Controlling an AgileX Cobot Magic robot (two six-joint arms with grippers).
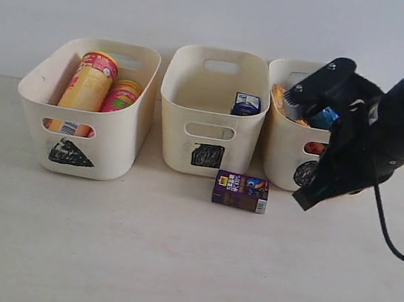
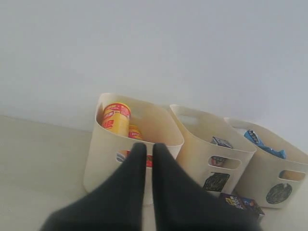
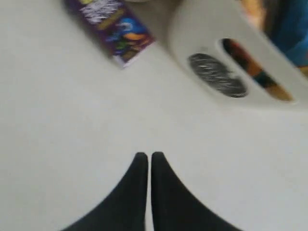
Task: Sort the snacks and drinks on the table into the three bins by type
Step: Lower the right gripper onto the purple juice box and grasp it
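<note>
Three cream bins stand in a row. The triangle bin (image 1: pixel 109 146) holds the yellow tube (image 1: pixel 88 84) and the pink tube (image 1: pixel 122 95). Inside the square bin (image 1: pixel 185 113) is the purple and white carton (image 1: pixel 246 104). Blue packet (image 1: pixel 322 117) and orange bag (image 1: pixel 280 98) fill the circle bin (image 1: pixel 285 146). The dark purple carton (image 1: pixel 241 191) lies flat on the table (image 1: pixel 165 270) before the square bin, also in the right wrist view (image 3: pixel 110 26). My right gripper (image 1: pixel 304 200) hangs shut and empty right of that carton. My left gripper (image 2: pixel 149 147) is shut, empty, facing the bins.
A pale wall rises behind the bins. The right arm's black cable (image 1: pixel 394 240) loops down over the table at the right edge. Bare table stretches in front of the bins and to their left.
</note>
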